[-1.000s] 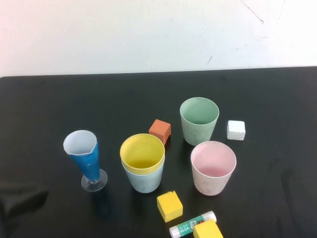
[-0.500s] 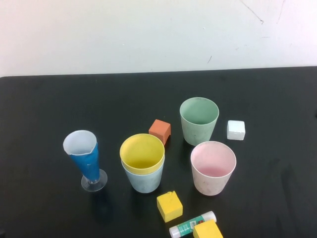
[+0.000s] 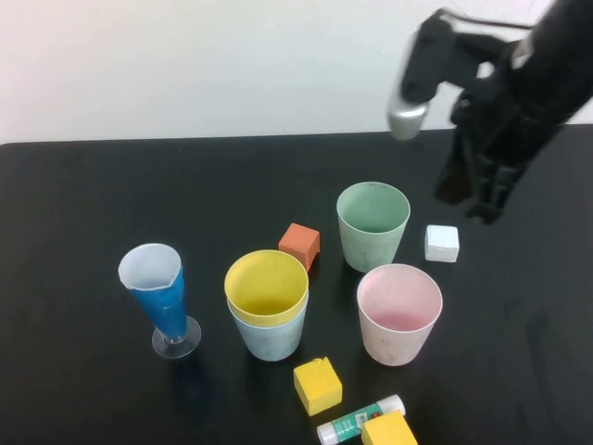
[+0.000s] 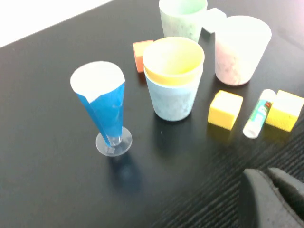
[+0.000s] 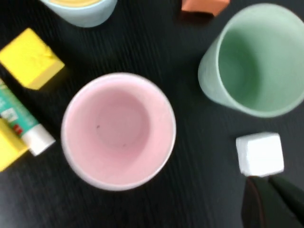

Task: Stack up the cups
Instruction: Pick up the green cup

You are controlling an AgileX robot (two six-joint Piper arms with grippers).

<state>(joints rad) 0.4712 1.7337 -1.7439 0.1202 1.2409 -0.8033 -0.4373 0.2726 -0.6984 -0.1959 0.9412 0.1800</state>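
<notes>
The left pincer (image 4: 275, 190) is seen only in its own wrist view, closed and empty above the near table (image 3: 74, 185); the conical glass (image 3: 159, 295) stands ahead of it, with the yellow cup (image 3: 267, 286) nested in the light blue cup (image 3: 269, 336) further to its right. The right pincer (image 3: 482, 190) is held closed above the far right of the table, nothing gripped or touched. Just below it and toward the robot lies a white cube (image 3: 442, 243). The green cup (image 3: 372, 222) stands upright to its left, with the pink cup (image 3: 399, 311) nearer the robot, both separate. An orange cube (image 3: 299, 244) sits left of the green cup. A yellow cube (image 3: 317, 385), a glue stick (image 3: 359, 419) and a second yellow block (image 3: 387, 431) are found nearest the robot.
</notes>
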